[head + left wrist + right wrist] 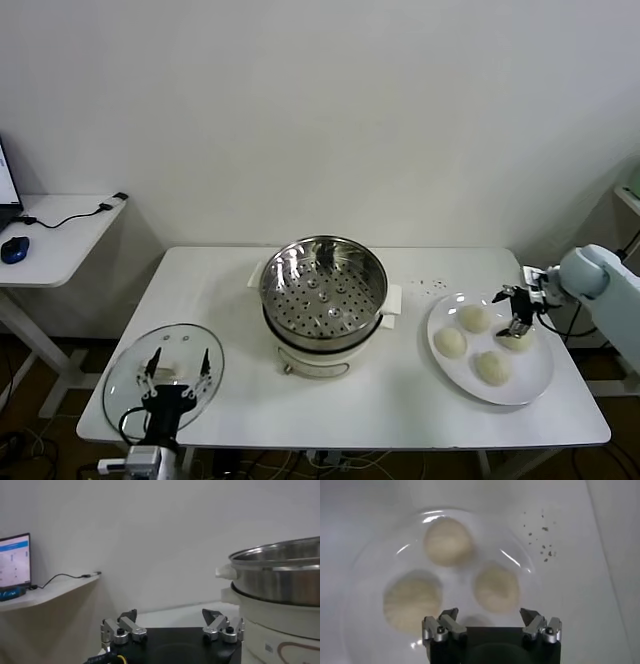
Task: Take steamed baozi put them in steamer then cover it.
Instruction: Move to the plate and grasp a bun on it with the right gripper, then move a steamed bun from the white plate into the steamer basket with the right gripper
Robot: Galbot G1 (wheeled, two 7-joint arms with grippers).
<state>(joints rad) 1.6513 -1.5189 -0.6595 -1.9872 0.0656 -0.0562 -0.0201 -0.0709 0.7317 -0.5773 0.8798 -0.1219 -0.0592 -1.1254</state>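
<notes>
Right gripper (518, 322), fingers apart, hovers over plate (535, 385) with four baozi (451, 343) at desk's right. Steamer (323, 284) empty at centre. Left gripper (177, 370), fingers apart, over cover (125, 372) front-left.

White wall (330, 110) (plain), side desk (60, 240)

The whole white table (400, 400) is taken in from above by the head camera, facing a bare wall. From low beside the table's left end, the steamer (280, 575) is viewed side-on at close range by the left wrist camera. The plate (370, 580) of baozi (448, 541) is seen from directly overhead, close up, by the right wrist camera; both are shared with the head view.
</notes>
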